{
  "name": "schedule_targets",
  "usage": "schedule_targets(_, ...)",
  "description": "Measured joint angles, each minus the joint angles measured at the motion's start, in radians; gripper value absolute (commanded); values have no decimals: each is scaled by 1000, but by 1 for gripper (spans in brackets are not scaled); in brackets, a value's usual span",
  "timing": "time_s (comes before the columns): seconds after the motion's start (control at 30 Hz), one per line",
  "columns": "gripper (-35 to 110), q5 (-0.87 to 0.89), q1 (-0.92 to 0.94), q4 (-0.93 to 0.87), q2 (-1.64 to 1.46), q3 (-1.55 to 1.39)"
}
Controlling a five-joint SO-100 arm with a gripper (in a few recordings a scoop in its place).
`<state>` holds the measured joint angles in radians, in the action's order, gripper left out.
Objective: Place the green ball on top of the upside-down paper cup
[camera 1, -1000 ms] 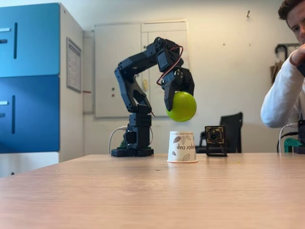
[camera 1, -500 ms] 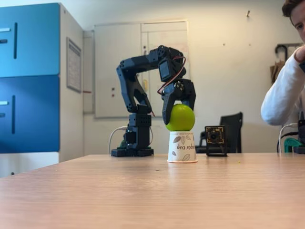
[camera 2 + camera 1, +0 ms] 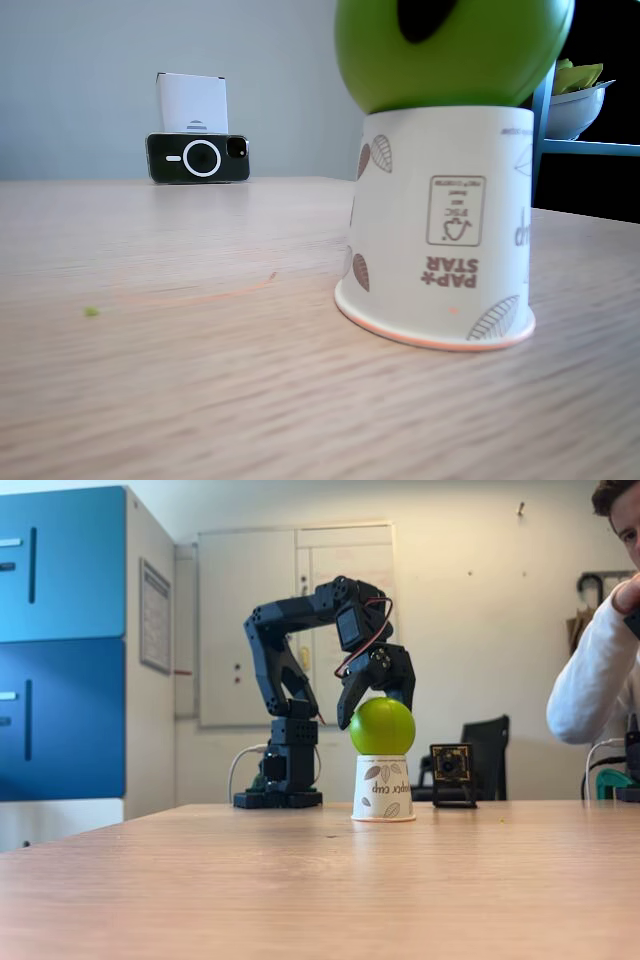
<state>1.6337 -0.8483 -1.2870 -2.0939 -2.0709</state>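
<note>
Green ball [image 3: 382,726] sits on the upturned base of the upside-down paper cup [image 3: 383,788], directly under my claw [image 3: 377,692]. In the close fixed view the ball [image 3: 455,52] rests squarely on the cup's [image 3: 440,230] flat top, nothing tilted that I can see; a dark shape across the ball's upper part is likely one of my fingers, too cropped to be sure.

My claw: jaws spread, straddling the top of the ball. Left finger hangs down beside the ball's left shoulder; right finger sits over its top right. Whether either finger touches the ball I cannot tell. I am not gripping it.

Progress, as I judge it: placement looks done. Ball is carried by the cup, cup stands rim-down on the worktop [image 3: 320,880]. What is left is to lift clear without brushing the ball, since a smooth sphere on a small flat base would roll off at a nudge.

Count:
- green ball: one
- paper cup: one
- claw: one, mine

Further out from the claw: a small camera module on a stand [image 3: 453,770] below and to the right, behind the cup. A person's white sleeve [image 3: 590,680] well off to the right. Blue cabinet [image 3: 62,640] far to the left. In the close view, a phone [image 3: 198,157] propped up across the worktop, and a tiny green speck [image 3: 91,312] on the surface.
</note>
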Motion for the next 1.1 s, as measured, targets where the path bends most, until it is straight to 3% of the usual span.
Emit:
schedule_targets(0.4,51,0,-2,-18,-130,0)
schedule_targets(0.63,45,-9,44,17,-270,0)
schedule_targets(1.1,8,-9,413,-11,-509,89)
